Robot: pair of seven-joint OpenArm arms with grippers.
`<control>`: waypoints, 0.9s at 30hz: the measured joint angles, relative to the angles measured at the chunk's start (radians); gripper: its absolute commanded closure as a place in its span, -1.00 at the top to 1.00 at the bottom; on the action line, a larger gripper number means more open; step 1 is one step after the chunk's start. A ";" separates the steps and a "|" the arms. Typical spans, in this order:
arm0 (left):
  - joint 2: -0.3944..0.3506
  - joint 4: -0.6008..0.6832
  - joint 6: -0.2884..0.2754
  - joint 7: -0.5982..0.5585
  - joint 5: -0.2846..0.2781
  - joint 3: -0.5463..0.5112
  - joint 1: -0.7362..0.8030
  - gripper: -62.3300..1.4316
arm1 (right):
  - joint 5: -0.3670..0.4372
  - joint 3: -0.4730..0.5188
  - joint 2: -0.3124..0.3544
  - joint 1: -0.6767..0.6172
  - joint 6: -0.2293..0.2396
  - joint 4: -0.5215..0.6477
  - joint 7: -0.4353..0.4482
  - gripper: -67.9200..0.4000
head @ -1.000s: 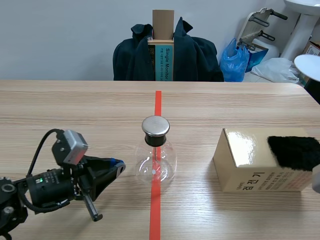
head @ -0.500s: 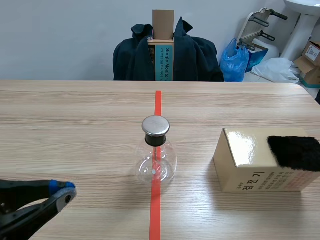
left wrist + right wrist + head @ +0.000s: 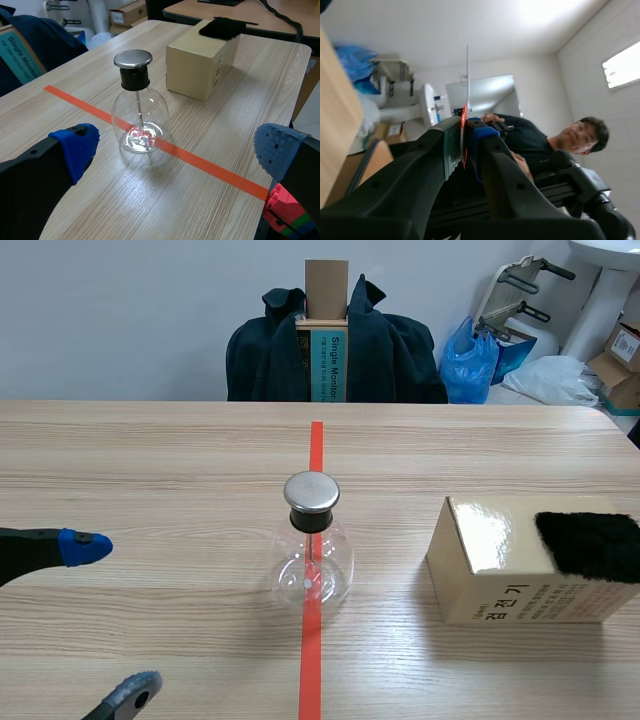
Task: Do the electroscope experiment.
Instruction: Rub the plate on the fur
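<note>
While wooden table (image 3: pixel 150 460) fronts grey wall (image 3: pixel 120 310), left gripper (image 3: pixel 177 147) apart, right gripper (image 3: pixel 464 142) clamping thin disc (image 3: pixel 468 75).

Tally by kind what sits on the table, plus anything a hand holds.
Flask: 1
Box: 1
Black cloth: 1
Thin disc, in right hand: 1
Total: 4

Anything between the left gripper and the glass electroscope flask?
Nothing visible. Only bare wooden table and tape lie between the open left gripper and the clear round glass flask with its metal cap; the tan cardboard box stands beyond it.
</note>
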 measured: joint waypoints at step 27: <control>0.000 -0.002 0.000 0.000 0.001 0.000 0.000 1.00 | -0.235 -0.101 -0.095 0.136 0.059 -0.402 0.126 -0.96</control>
